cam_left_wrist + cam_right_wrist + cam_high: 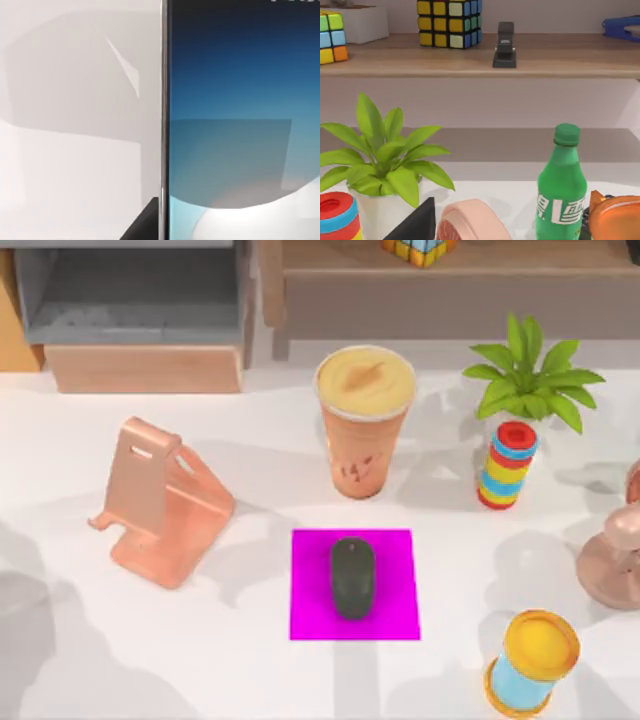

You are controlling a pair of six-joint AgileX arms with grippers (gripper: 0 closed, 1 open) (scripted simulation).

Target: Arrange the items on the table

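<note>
The dark grey mouse (352,577) lies on a magenta pad (310,615) in the middle of the white table (250,670). Behind it stands the tall orange cup (364,425) with its creamy top. In the left wrist view the smartphone (240,100) is very close, its blue-white screen glowing and its silver edge (163,120) upright in the picture. A dark part of my left gripper (142,227) shows beside that edge. A dark part of my right gripper (415,222) shows in front of the plant.
A pink phone stand (160,502) sits left of the pad. A plant (530,375), a striped ring stack (508,465), a yellow-and-blue spool (532,660) and a pink object (612,560) crowd the right side. A green bottle (562,187) stands near the right gripper. Shelves line the back.
</note>
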